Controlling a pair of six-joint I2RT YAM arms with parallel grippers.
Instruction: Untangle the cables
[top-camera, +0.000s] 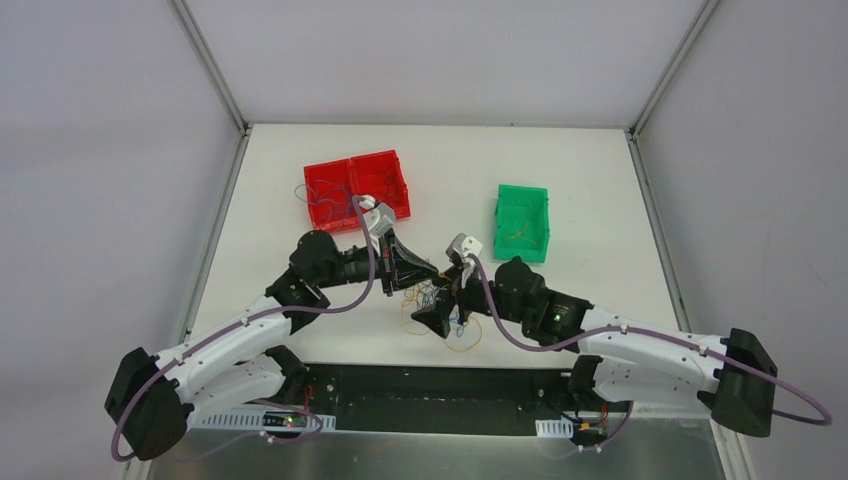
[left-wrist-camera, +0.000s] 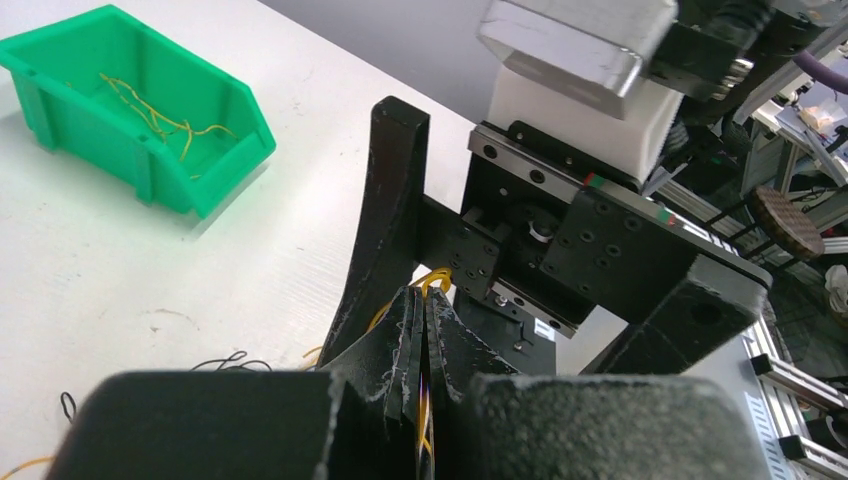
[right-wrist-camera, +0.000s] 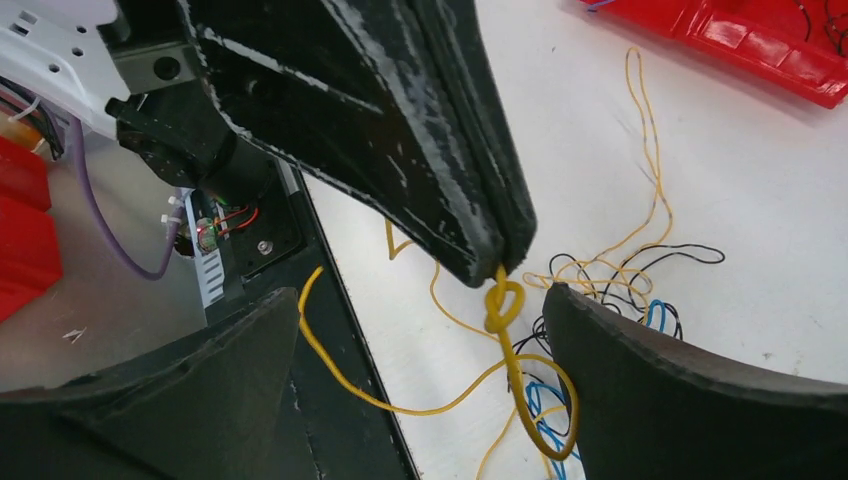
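Note:
The cables (top-camera: 452, 318) are a loose tangle of thin yellow, black and blue wires on the white table, also in the right wrist view (right-wrist-camera: 610, 275). My left gripper (left-wrist-camera: 427, 297) is shut on a yellow cable (left-wrist-camera: 437, 277), and its tip (right-wrist-camera: 500, 255) holds a small knot (right-wrist-camera: 503, 300) well above the table. My right gripper (right-wrist-camera: 422, 300) is open, its two fingers (right-wrist-camera: 680, 400) on either side of the left gripper's tip and the knot. In the top view the left gripper (top-camera: 432, 272) and the right gripper (top-camera: 443, 297) meet over the tangle.
Two joined red bins (top-camera: 355, 190) stand at the back left with thin wires inside. A green bin (top-camera: 522, 222) at the right holds yellow wires (left-wrist-camera: 150, 115). The black base strip (top-camera: 440, 385) runs along the table's near edge.

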